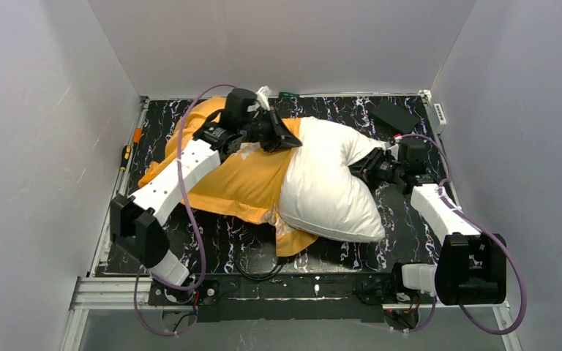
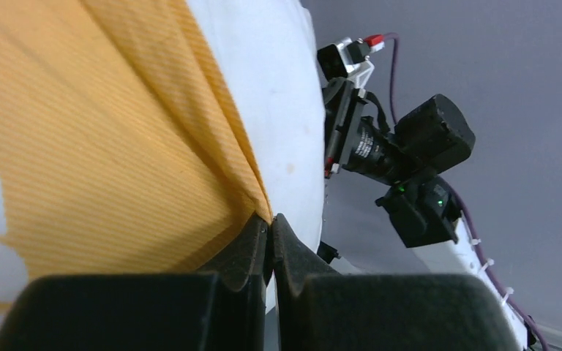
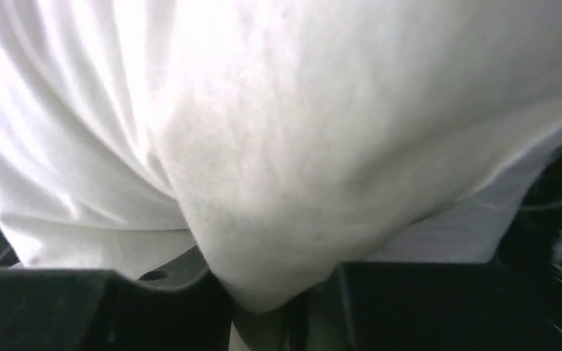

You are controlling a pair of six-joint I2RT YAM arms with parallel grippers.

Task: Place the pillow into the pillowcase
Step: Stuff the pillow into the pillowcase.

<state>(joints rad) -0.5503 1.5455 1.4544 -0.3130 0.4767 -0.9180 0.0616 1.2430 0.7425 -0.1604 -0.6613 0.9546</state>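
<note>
Pillow point(image 1: 329, 186) partly inside pillowcase point(image 1: 238, 183), most sticking out; left gripper point(image 2: 271, 235) pinches pillowcase edge, right gripper point(image 3: 282, 311) clamps pillow.

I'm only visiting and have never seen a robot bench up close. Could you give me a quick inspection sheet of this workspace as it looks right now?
Surface: black marbled table, largely covered by fabric.
Job's things: the orange pillowcase lies to the left; the white pillow is tucked into its open end, with its right part sticking out.
Clutter: a screwdriver at the left edge; a flat black object near the far right corner.
Grippers: the left gripper is shut on the pillowcase's edge; the right gripper holds a bunched fold of the pillow.
Cables: a purple cable loops along each arm; a black cable lies at the near edge.
Surroundings: plain pale walls on three sides.
</note>
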